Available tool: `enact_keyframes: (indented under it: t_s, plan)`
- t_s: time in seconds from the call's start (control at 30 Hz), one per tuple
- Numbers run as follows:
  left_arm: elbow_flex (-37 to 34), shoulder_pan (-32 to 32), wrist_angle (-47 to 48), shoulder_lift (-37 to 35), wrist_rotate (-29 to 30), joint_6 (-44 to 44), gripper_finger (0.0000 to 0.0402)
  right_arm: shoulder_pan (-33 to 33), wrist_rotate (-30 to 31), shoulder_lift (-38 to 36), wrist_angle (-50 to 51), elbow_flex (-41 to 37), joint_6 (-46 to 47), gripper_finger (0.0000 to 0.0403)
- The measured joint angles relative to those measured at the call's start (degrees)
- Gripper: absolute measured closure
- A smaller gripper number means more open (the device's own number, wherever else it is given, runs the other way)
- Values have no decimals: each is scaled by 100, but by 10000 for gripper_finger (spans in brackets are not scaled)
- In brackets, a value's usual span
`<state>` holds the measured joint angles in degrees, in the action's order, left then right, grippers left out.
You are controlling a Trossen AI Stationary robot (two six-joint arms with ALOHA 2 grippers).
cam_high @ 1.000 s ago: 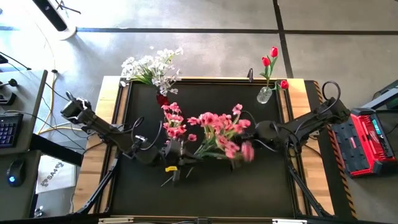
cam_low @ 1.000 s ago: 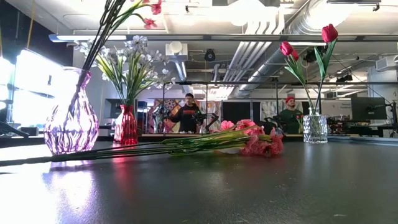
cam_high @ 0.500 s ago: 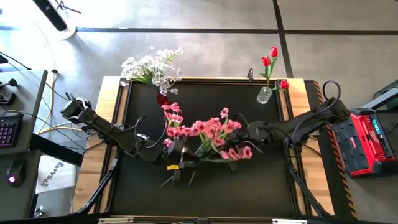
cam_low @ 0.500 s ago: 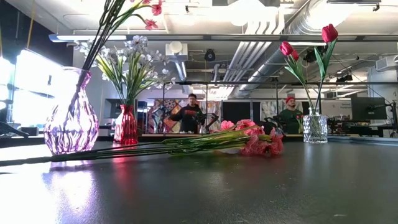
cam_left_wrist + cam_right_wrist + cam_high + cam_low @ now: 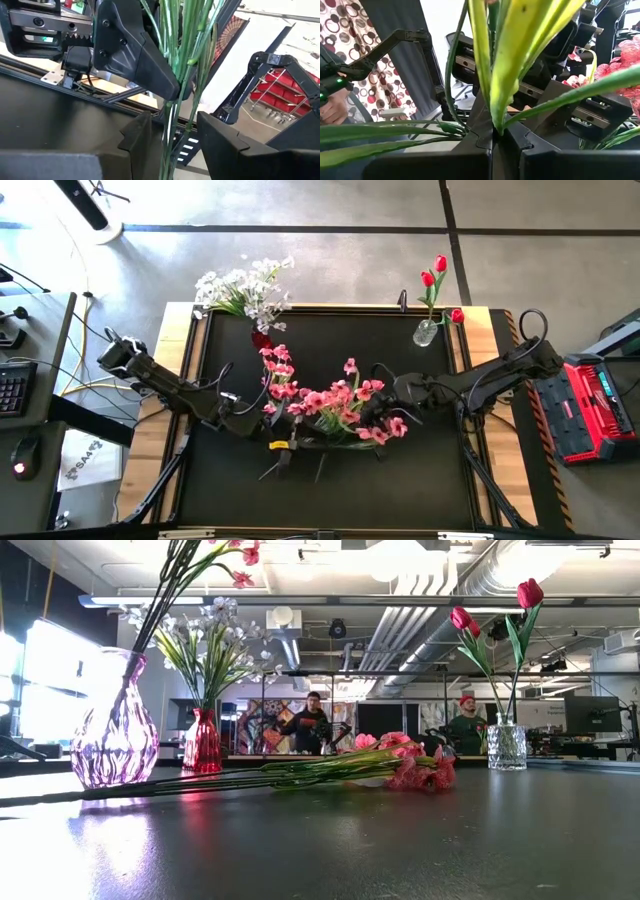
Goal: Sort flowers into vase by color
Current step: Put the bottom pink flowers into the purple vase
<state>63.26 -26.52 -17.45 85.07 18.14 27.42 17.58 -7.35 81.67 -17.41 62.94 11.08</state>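
Observation:
A bunch of pink flowers [image 5: 338, 395] hangs above the middle of the table between my two grippers. My right gripper [image 5: 494, 137] comes in from the right and is shut on its green stems. My left gripper [image 5: 172, 145], coming from the left, stands open with the same stems [image 5: 172, 125] running between its fingers; whether they touch a finger I cannot tell. Another pink bunch [image 5: 410, 768] lies flat on the table. A purple vase [image 5: 113, 735] holds pink sprays, a red vase [image 5: 203, 740] white flowers [image 5: 245, 288], and a clear vase [image 5: 425, 332] red tulips [image 5: 435, 275]. My right gripper pinches the bunch's green stems and leaves [image 5: 496, 117] between its two fingers, which lie level, come from the table's right and cross the stems. The bunch is lifted clear of the table, and its stems pass on through my left gripper's open fingers.
The red and clear vases stand along the table's far edge, and the purple vase stands nearer, on the left. The lying bunch's long stems [image 5: 200, 783] stretch across the table's middle. A red case [image 5: 595, 405] sits off the right side. People stand in the room beyond.
My right gripper has swung toward the table's left and a little down, into the pink bunch, turning as it went. The held blossoms have shifted toward the left and spread. The bunch lying on the table has stayed still.

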Motion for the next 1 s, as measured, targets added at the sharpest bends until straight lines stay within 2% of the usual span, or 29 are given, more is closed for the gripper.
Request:
enact_keyframes:
  t_s: [0.23,0.57,0.67,0.87,1.0]
  plan:
    - [0,31,-10,70,-10,-1,290,0,-1,0,-11,0,-64,402]
    - [0,153,-51,140,-255,135,391,-165,-143,0,109,0,49,402]
    - [0,145,-78,140,-122,96,396,-188,-210,0,98,0,144,399]
    - [0,14,-302,135,-71,-176,400,-184,-254,-112,-155,-4,525,352]
    - [0,-241,-286,88,61,-1461,401,-184,-322,-423,-406,-4,539,308]
